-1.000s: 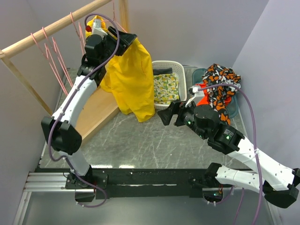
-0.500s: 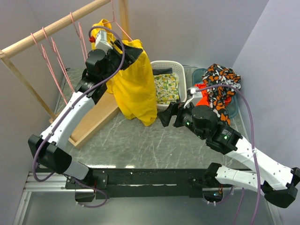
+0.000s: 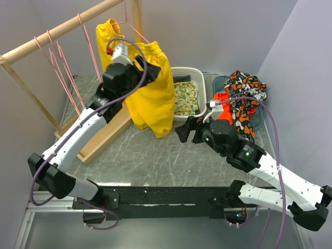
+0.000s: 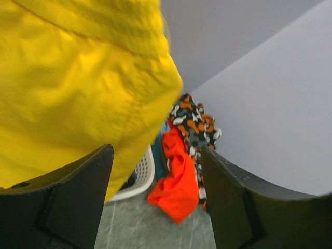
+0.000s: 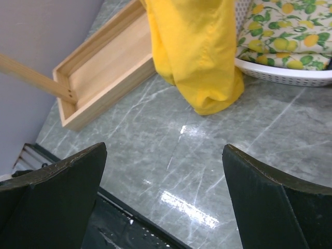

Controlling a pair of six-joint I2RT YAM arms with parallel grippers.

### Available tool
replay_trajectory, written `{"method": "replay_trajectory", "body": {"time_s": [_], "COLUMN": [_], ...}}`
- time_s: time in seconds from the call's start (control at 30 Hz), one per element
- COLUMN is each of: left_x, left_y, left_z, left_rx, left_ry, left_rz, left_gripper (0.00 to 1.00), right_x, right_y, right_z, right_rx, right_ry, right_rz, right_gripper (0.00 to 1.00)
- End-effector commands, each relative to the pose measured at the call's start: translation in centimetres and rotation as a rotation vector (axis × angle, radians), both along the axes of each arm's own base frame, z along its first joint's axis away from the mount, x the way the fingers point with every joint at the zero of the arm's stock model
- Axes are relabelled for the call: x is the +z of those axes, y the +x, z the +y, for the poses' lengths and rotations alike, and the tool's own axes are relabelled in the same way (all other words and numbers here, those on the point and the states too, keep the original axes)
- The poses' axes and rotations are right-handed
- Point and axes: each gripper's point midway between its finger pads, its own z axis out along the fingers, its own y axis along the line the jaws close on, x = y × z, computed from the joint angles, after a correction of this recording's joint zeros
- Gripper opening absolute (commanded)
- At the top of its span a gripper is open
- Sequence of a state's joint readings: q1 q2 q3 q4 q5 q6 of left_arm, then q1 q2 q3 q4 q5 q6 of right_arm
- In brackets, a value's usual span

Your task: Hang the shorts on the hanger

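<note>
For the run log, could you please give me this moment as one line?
shorts: hanging on hanger | left fingers: apart, beside shorts | right fingers: apart, empty

The top camera looks down from six o'clock, far off. The left wrist view sits close, perhaps tilted upward; the right looks down toward ten o'clock. All share the shorts [image 3: 155, 104].

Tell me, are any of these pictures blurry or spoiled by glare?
Left wrist view: the shorts sit so close they look soft and smeared, the orange-red cloth beyond slightly crisper. Right wrist view: sharp, with white glare patches on the marble table. Top view: evenly lit, crisp, faint sheen along the table's near edge.
</note>
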State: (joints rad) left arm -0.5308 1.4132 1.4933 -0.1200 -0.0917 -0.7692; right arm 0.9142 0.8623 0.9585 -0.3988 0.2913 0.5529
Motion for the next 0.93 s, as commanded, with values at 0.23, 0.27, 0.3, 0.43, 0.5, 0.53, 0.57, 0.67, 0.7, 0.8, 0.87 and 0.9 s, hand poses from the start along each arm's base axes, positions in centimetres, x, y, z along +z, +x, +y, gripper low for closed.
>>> {"method": "replay_trajectory", "body": {"time_s": [0.23,0.27,0.3,0.43,0.5,0.53,0.57,0.67,0.7,0.8,0.87,0.9], "left_x": [-7.2,-8.3,-11.0,-17.4,-20.2,-20.9,-21.3,-23.6,-24.0,-24.3,-24.1,-23.8], "left_y": [-10.2,-11.6,-12.5,-15.0,-16.3,-16.7,-17.0,-17.9,-17.8,-18.1,-18.2,-18.2], "left_z": [-5.6,-6.5,-6.6,-6.2,-5.4,-5.3,-5.4,-4.4,-3.8,-3.5,-3.5,-3.4], "left_rx": [-0.15,-0.182,-0.197,-0.234,-0.261,-0.272,-0.283,-0.293,-0.27,-0.28,-0.282,-0.278], "left_ry": [0.249,0.273,0.317,0.379,0.39,0.385,0.368,0.398,0.41,0.414,0.402,0.394], "left_rz": [0.052,0.054,0.084,0.164,0.206,0.215,0.217,0.255,0.262,0.256,0.248,0.244], "left_gripper": [0.75,0.76,0.76,0.86,0.87,0.87,0.87,0.87,0.88,0.88,0.89,0.9], "right_x": [-4.4,-4.8,-6.2,-7.8,-8.3,-8.3,-8.3,-8.9,-9.2,-9.9,-10.2,-10.2], "right_y": [0.4,0.3,0.1,-0.4,-0.4,-0.5,-0.5,-0.6,-0.6,-0.7,-0.9,-0.9], "right_z": [-4.2,-4.5,-4.8,-5.8,-6.4,-6.5,-6.5,-6.8,-6.9,-6.9,-6.8,-6.8], "right_rx": [-0.215,-0.23,-0.244,-0.272,-0.292,-0.292,-0.294,-0.303,-0.307,-0.297,-0.293,-0.29], "right_ry": [0.022,0.04,0.029,0.05,0.04,0.044,0.046,0.046,0.038,0.02,0.016,0.015], "right_rz": [0.027,0.039,0.052,0.065,0.069,0.068,0.066,0.068,0.071,0.081,0.089,0.091], "right_gripper": [1.0,1.0,1.0,1.0,1.0,1.0,1.0,1.0,1.0,1.0,1.0,1.0]}}
